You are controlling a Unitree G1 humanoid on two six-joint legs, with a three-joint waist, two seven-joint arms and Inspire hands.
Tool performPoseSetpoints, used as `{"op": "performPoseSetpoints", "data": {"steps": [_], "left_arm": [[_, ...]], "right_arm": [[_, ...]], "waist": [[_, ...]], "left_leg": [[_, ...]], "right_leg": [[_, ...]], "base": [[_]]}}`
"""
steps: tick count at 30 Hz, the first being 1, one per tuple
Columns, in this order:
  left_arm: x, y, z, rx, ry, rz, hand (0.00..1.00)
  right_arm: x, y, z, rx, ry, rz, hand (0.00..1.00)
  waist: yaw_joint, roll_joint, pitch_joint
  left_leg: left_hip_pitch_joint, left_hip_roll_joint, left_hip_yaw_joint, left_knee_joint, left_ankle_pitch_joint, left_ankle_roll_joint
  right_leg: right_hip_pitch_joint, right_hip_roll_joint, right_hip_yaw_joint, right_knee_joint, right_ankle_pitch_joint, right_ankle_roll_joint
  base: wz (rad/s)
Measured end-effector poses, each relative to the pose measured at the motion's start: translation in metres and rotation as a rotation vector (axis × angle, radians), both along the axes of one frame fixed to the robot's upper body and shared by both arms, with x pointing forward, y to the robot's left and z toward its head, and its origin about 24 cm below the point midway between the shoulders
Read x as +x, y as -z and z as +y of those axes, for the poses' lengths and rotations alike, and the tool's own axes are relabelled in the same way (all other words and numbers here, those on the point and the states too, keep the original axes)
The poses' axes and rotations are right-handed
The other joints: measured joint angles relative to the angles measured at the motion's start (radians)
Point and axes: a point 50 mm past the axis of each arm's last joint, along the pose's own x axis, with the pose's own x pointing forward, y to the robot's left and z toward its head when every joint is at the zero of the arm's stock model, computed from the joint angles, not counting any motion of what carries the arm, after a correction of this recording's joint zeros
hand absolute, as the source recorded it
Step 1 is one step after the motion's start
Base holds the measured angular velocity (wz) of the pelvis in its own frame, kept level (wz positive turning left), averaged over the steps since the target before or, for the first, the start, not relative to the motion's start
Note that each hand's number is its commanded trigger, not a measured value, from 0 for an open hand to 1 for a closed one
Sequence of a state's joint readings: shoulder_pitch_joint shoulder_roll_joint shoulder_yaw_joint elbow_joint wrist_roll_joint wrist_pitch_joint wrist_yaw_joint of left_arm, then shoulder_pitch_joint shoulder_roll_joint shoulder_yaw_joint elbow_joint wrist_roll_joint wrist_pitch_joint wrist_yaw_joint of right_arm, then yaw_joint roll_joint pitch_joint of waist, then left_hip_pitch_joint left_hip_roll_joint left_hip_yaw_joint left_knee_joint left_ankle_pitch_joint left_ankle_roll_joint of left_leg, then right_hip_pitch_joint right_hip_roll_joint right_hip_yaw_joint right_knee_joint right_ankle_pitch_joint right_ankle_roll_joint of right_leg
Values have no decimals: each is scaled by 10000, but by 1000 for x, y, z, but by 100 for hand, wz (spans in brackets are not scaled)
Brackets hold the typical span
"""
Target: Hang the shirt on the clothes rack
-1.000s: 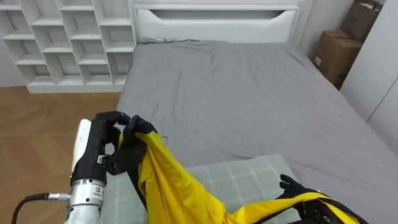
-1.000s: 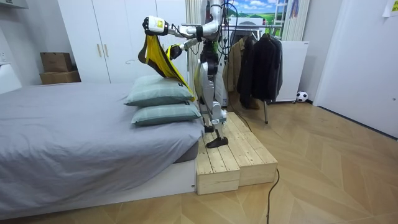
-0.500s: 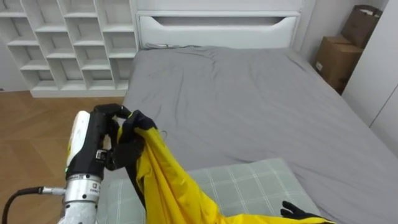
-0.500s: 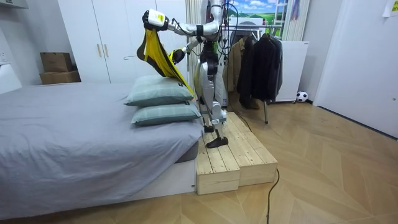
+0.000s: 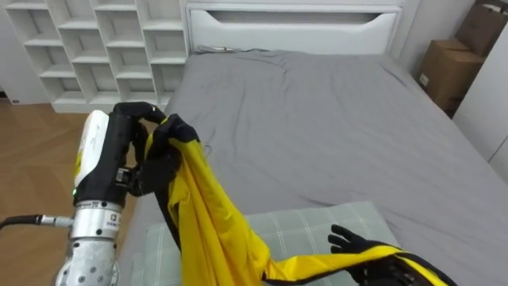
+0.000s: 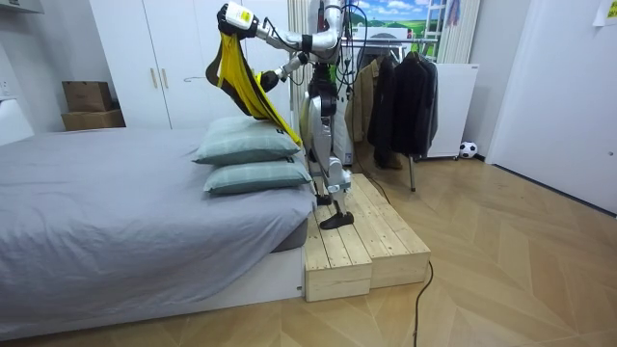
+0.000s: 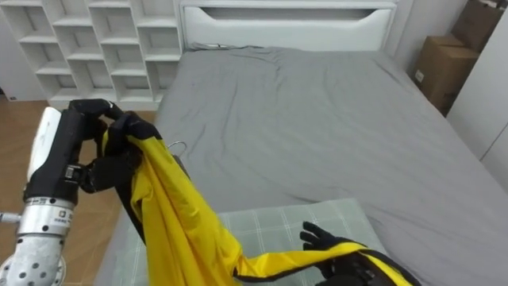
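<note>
The grey bed spreads from centre toward 12 and 3 o'clock, a checked pillow at 6. The yellow garment hangs from 9 down to 5 o'clock. The left hand, at 9, clenches its dark collar. The right hand, at 5, shows straight fingers with the hem lying across it.

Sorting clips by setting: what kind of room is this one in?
Most likely a bedroom: a large bed with grey bedding and stacked pillows, white wardrobe doors behind it, and a rack of hanging clothes near the robot.
</note>
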State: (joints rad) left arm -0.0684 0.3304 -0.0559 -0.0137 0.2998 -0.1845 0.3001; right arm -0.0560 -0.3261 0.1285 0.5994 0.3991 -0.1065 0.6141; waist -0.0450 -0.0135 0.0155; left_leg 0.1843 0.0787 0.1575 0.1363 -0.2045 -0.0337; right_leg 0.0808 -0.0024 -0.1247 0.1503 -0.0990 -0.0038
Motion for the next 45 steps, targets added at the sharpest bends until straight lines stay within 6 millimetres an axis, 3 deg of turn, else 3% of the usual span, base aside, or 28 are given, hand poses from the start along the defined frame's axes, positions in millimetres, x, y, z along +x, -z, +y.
{"op": "performPoseSetpoints", "data": {"steps": [12,21,29,36,42,45], "left_arm": [[5,-12,-3,441,266,-499,100],[7,-33,-14,1306,656,-1359,100],[6,-52,-30,2314,988,-2383,100],[2,-62,-35,2682,1040,-2893,100],[0,-60,-48,2759,1623,-2881,100],[-1,-62,-49,3016,1628,-2946,100]], "right_arm": [[5,-7,5,194,-345,-309,0],[20,-19,8,558,-677,-802,0],[15,-11,14,1629,-376,-315,0],[10,4,23,2643,204,330,0],[9,8,46,2963,-511,673,0],[10,8,48,2988,-577,663,0]], "waist": [[256,66,-8],[428,305,-18],[515,311,-14],[573,436,62],[564,521,81],[565,605,84]], "left_leg": [[-101,-3,-53,74,0,0],[-176,11,11,80,1,0],[-306,-35,-222,125,2,3],[-297,-25,-221,134,2,3],[-310,-28,-233,135,2,3],[-314,-31,-247,141,2,2]], "right_leg": [[-124,-15,-60,28,2,-3],[-243,3,-10,41,11,-16],[-239,-75,-221,10,10,-10],[-230,-67,-239,8,10,-11],[-225,-65,-237,6,10,-10],[-219,-68,-249,4,10,-11]], "base": [[0],[-3],[8],[1],[0],[0]]}}
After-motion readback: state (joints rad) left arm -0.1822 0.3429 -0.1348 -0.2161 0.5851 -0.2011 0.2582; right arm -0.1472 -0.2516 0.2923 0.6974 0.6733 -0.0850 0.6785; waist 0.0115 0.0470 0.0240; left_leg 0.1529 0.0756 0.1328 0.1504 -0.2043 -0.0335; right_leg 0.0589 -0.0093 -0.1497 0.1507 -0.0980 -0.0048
